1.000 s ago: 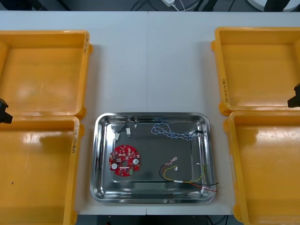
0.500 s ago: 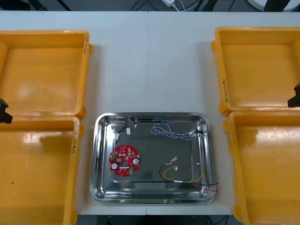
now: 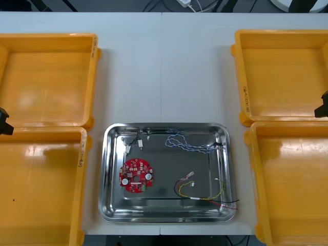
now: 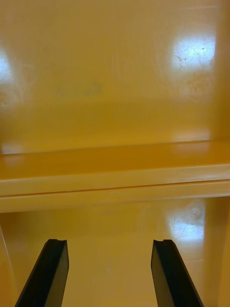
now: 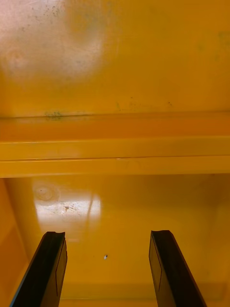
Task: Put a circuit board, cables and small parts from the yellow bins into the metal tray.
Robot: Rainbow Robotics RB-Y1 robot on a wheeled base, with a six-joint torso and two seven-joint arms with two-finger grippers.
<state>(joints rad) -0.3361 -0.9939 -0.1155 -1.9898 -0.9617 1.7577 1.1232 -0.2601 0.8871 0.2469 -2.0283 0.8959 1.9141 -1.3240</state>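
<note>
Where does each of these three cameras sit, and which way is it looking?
Front view: above the arms, looking steeply down at the table, metal tray and yellow bins; bits of the left arm and right arm show at the side edges.
Left wrist view: on the left wrist, facing the bins on that side; the left gripper stands open.
Right wrist view: on the right wrist, facing the bins on that side; the right gripper stands open.
Shared: front and wrist views both show the rims where neighbouring bins meet.

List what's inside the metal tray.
In the metal tray: a round red circuit board, a blue and white cable, a black cable and a red and yellow cable. Anything beneath the board is covered.
</note>
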